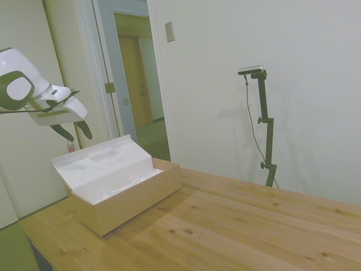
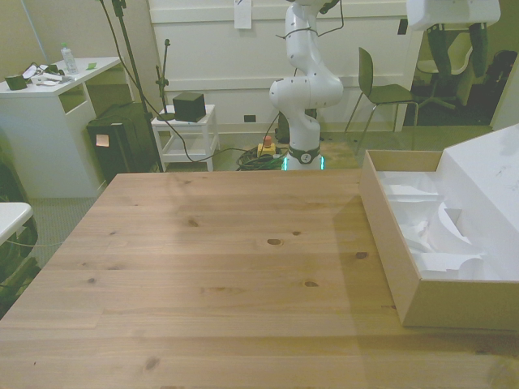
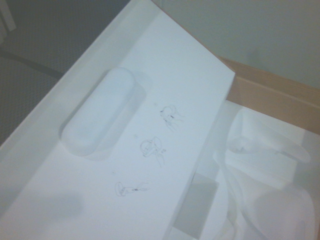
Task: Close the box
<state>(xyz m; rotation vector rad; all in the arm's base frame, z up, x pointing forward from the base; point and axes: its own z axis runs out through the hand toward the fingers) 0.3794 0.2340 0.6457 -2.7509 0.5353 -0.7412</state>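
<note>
The long rectangular tan cardboard box sits on the pale wooden tabletop near one end, at the front view's right, where it runs partly out of frame. Its hinged lid stands open, leaning back from the far long wall and showing a white inner face with a raised oval bump and a few faint pencil-like marks. Crumpled white paper lies inside the body.

The white arm's tool hangs in the air above and behind the raised lid, well clear of it and touching nothing. Its two dark fingers point downward with a visible gap between them, so it looks parted and empty. The wrist camera looks down at a slant onto the lid's inner face.

By my reading, the task is at the approach stage: the lid is fully up and no closing push has begun. The next move likely calls for bringing the tool down behind the lid's top edge, onto its outer tan side, then sweeping forward and down over the body so the lid swings on its hinge. The box is light and unanchored, so a push aimed too low may slide it across the tabletop instead of folding the lid.
</note>
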